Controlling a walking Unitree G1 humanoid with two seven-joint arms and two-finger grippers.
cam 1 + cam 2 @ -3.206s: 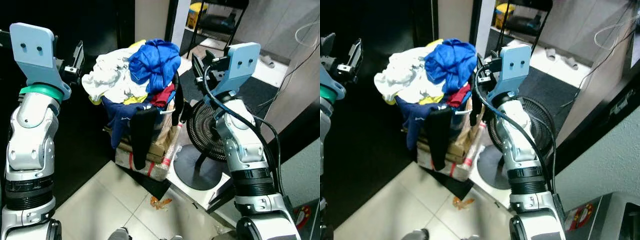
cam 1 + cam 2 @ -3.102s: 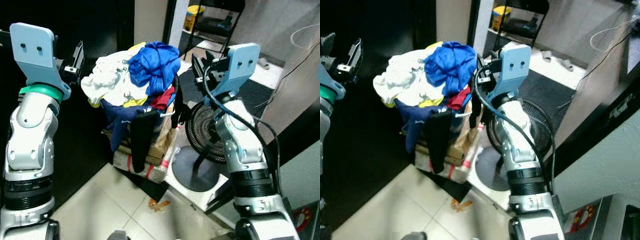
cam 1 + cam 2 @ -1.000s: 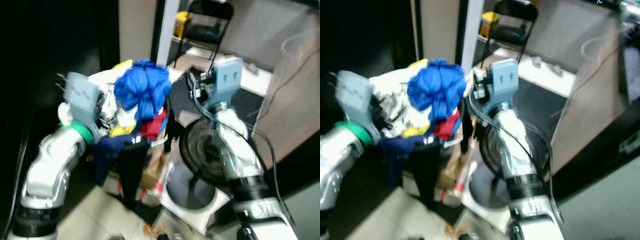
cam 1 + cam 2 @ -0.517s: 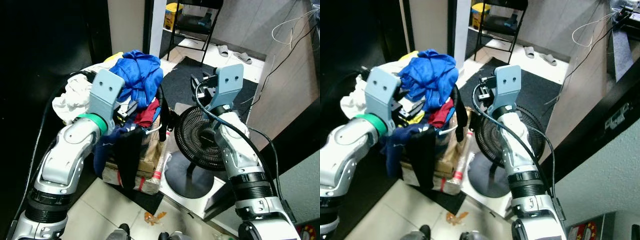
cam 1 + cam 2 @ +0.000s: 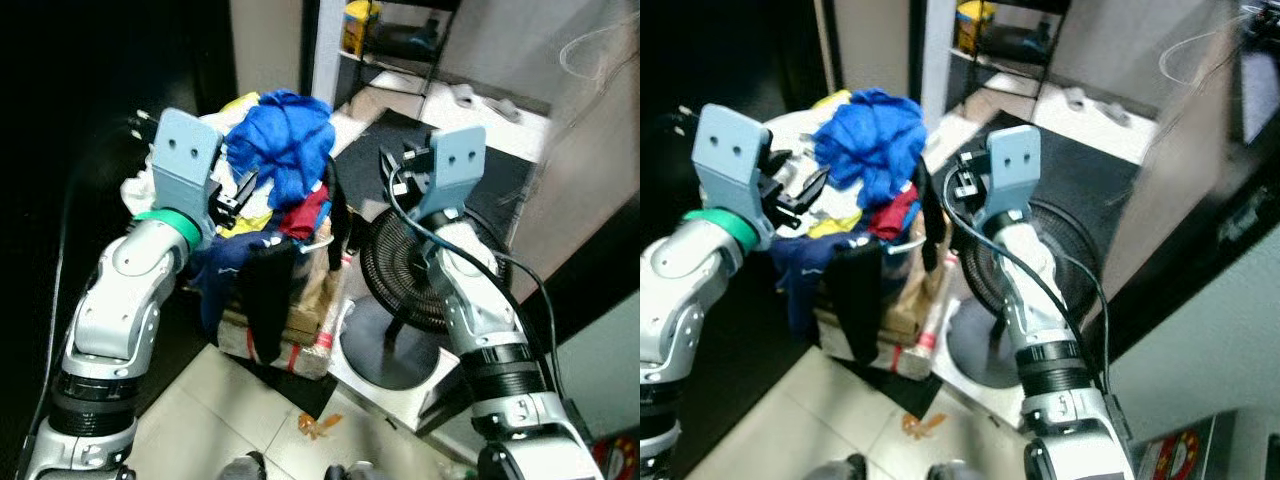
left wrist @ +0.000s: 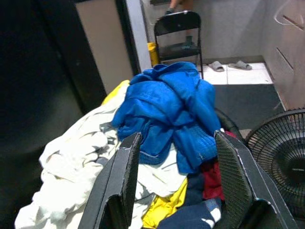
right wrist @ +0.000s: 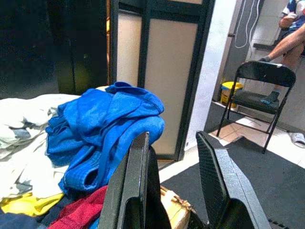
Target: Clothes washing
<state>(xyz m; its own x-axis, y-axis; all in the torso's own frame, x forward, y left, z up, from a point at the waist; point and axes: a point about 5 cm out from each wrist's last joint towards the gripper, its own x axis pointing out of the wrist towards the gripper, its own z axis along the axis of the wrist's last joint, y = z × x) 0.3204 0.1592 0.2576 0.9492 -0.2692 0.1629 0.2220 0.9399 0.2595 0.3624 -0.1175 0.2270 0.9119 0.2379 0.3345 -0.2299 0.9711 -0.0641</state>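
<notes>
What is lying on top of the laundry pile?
A crumpled blue garment crowns the pile, over white clothes, a yellow piece and a red one. The basket beneath is mostly covered by draped clothing.

Lighting, head views: I see a bright far room with pale tiled floor (image 5: 480, 100); light comes from there. My left side falls to near-black shadow. The blue garment (image 5: 285, 145) is well lit and saturated; white laundry (image 6: 71, 157) looks slightly washed out.

Sharpness, head views: I note mild motion blur in both, stronger toward the right edge, where the wall (image 5: 1210, 150) smears.

Left wrist view: I find it reasonably sharp; the dark door area (image 6: 38, 71) shows no detail. The fingers (image 6: 121, 181) are sharp, their ridged pads clear.

Right wrist view: I read it as evenly lit, clear; the black chair (image 7: 259, 90) is crisp, the fingers (image 7: 133, 186) are dark and sharp.
</notes>
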